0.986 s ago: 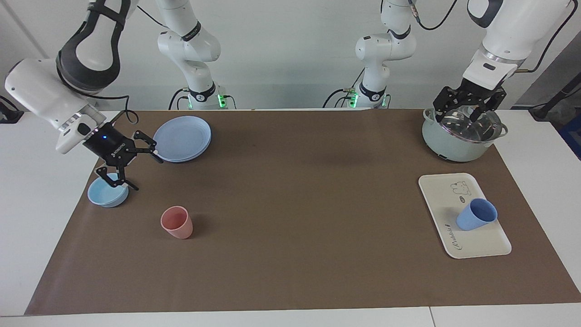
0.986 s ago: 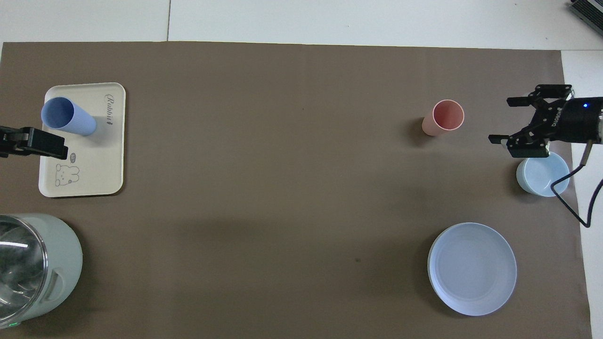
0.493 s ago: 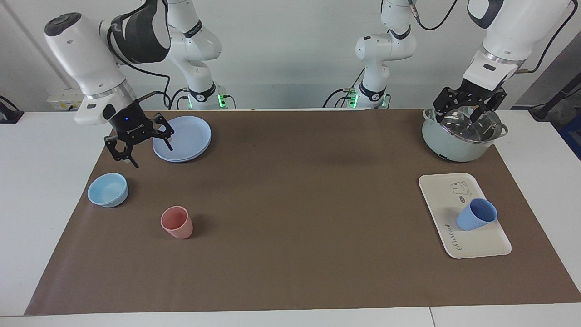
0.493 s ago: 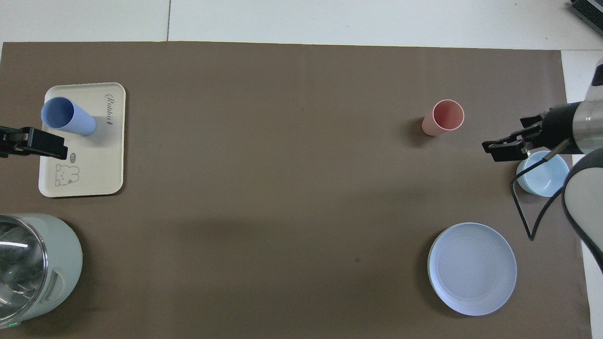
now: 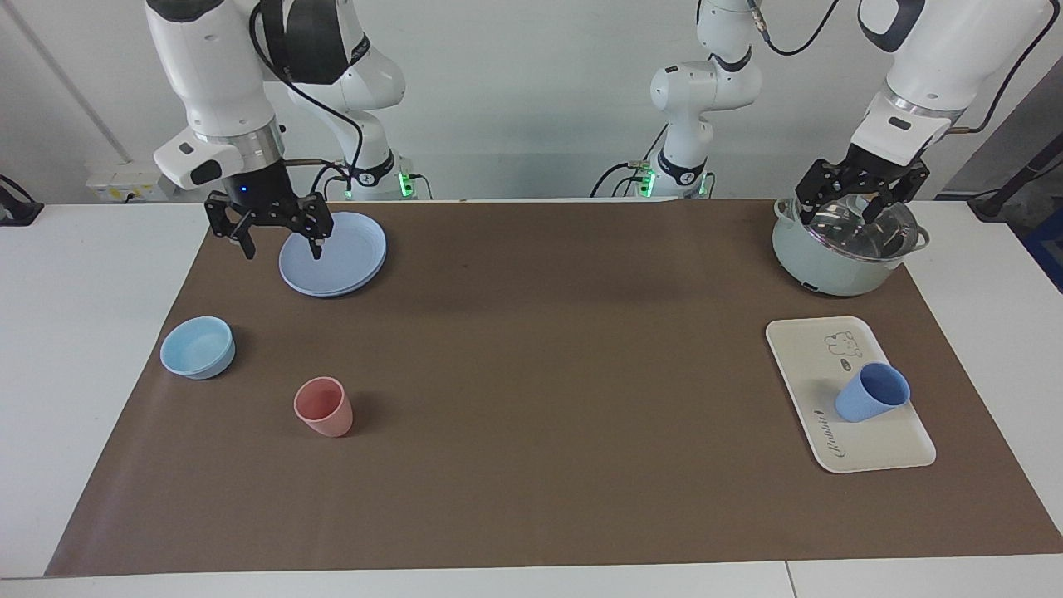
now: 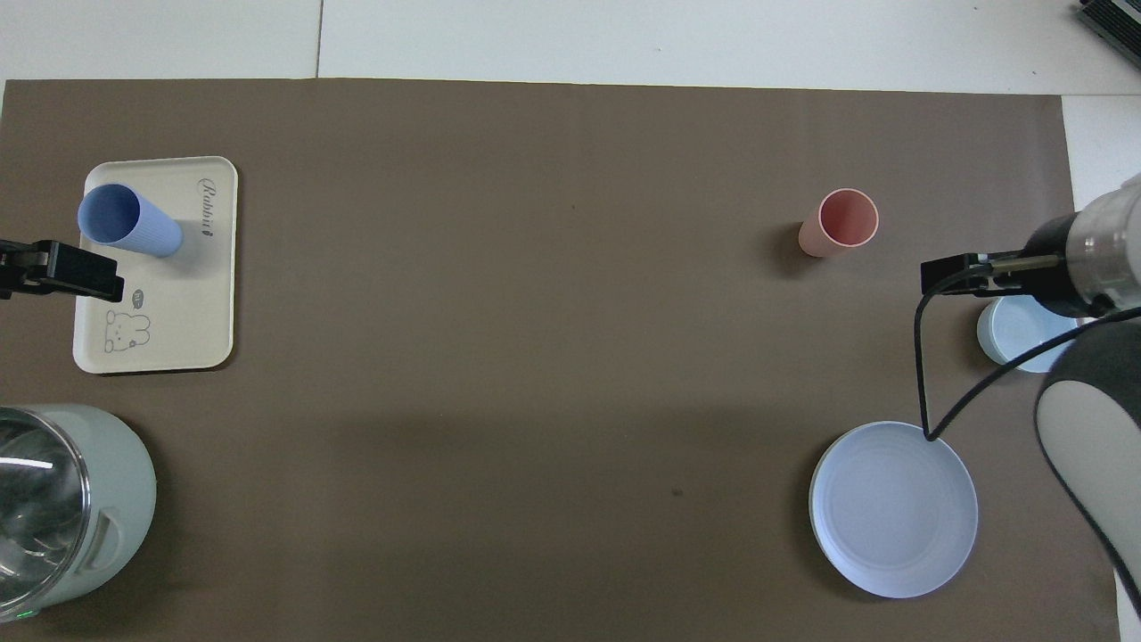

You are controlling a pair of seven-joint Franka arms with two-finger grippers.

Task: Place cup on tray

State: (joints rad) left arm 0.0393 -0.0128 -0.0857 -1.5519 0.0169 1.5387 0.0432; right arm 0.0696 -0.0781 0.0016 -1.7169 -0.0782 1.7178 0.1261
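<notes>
- The blue cup (image 5: 870, 392) stands upright on the cream tray (image 5: 810, 357), on the half of the tray farther from the robots, toward the left arm's end of the desk (image 5: 531, 399). It has not moved over the last second.
- The right tool (image 5: 281, 227) has risen from just above the light-blue bowl (image 5: 198, 347) and turned, still near the bowl. Its fingers are spread wide and hold nothing.
- The left tool (image 5: 859, 193) has stayed high near the cream tray, fingers also spread, empty.
- The pink cup (image 5: 324, 406) sits untouched.
- Judging by this, the placing looks done and the arms are retreating.
</notes>
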